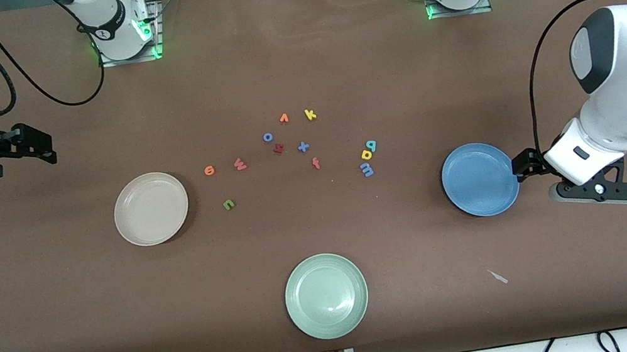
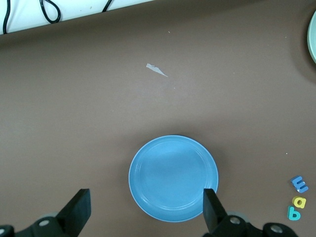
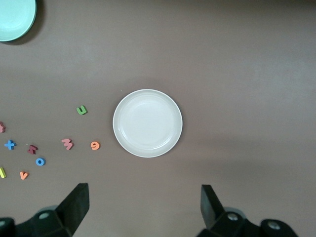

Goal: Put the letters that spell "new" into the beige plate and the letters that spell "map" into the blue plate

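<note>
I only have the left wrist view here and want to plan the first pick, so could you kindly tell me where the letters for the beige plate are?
Observer: The green n, orange e and pinkish-red w lie beside the beige plate, toward the middle of the table.
Operator: Thank you. Is anything in that plate already?
Observer: No, it holds no letters; neither does the pale green plate.
Operator: And where is the right pincer, please?
Observer: The right pincer hangs open over bare table at the right arm's end, farther from the front camera than the beige plate, holding nothing.
</note>
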`<action>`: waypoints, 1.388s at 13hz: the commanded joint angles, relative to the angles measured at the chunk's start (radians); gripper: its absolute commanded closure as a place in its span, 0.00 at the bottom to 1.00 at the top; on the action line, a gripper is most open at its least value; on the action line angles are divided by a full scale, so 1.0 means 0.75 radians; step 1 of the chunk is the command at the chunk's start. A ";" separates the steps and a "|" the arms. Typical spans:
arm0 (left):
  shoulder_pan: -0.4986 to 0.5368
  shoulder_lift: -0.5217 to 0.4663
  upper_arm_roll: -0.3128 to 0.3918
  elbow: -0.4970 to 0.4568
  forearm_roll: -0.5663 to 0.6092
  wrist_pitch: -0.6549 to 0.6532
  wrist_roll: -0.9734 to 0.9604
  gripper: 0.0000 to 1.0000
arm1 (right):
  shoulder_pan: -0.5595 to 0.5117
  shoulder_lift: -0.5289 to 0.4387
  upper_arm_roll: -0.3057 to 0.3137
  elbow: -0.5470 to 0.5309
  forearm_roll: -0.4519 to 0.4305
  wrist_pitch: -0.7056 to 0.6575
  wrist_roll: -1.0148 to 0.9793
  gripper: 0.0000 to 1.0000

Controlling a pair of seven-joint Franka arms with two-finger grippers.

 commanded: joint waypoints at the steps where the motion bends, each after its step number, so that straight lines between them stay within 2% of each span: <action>1: 0.003 -0.017 -0.004 -0.009 0.031 -0.013 -0.004 0.00 | -0.001 0.005 -0.002 0.023 0.025 -0.006 0.009 0.00; 11: 0.003 -0.017 -0.004 -0.011 0.031 -0.013 -0.002 0.00 | 0.003 0.052 0.000 0.007 0.006 -0.020 -0.021 0.00; 14: 0.001 -0.017 -0.004 -0.011 0.031 -0.013 -0.004 0.00 | 0.074 0.076 0.001 0.007 0.014 -0.025 -0.020 0.00; 17: 0.003 -0.017 -0.004 -0.013 0.029 -0.013 -0.002 0.00 | 0.118 0.144 0.005 0.007 0.039 0.002 -0.011 0.00; 18: 0.001 -0.017 -0.004 -0.013 0.029 -0.013 -0.006 0.00 | 0.124 0.172 0.017 0.005 0.092 0.040 -0.007 0.00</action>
